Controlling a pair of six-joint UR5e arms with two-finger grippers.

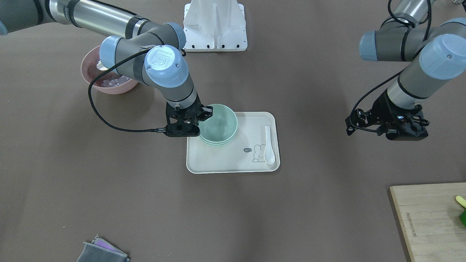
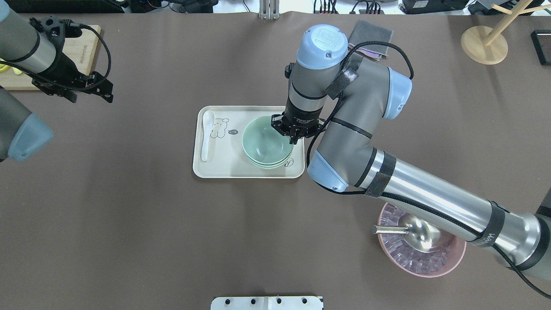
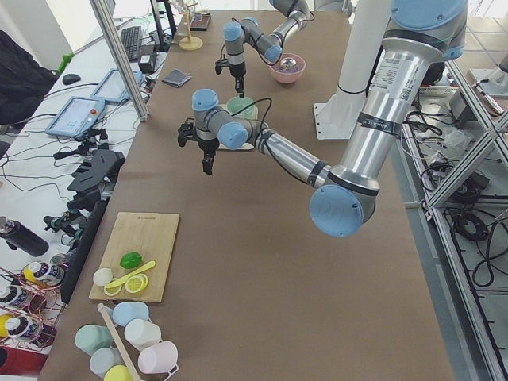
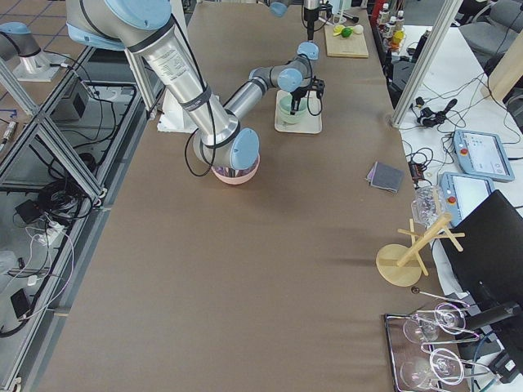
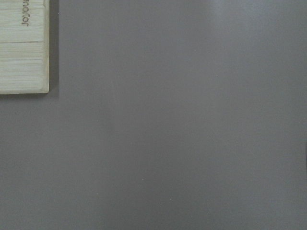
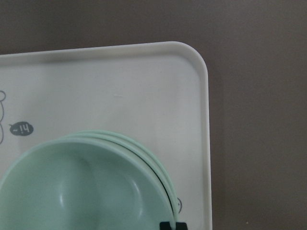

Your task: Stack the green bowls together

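Three pale green bowls (image 1: 217,123) sit nested in one stack on the cream tray (image 1: 225,160), at its end nearest my right arm. They also show in the overhead view (image 2: 264,144) and the right wrist view (image 6: 81,187). The top bowl sits a little offset from the two rims under it. My right gripper (image 2: 292,137) points down at the top bowl's rim and is shut on it; a black fingertip (image 6: 172,225) shows at the rim. My left gripper (image 1: 386,127) hangs open and empty over bare table, far from the tray.
A white spoon (image 1: 268,145) lies on the tray's other end. A pink bowl (image 2: 422,262) with ice and a metal scoop stands under my right arm. A wooden cutting board (image 5: 21,48) lies near my left gripper. A folded grey cloth (image 2: 372,36) lies at the far edge.
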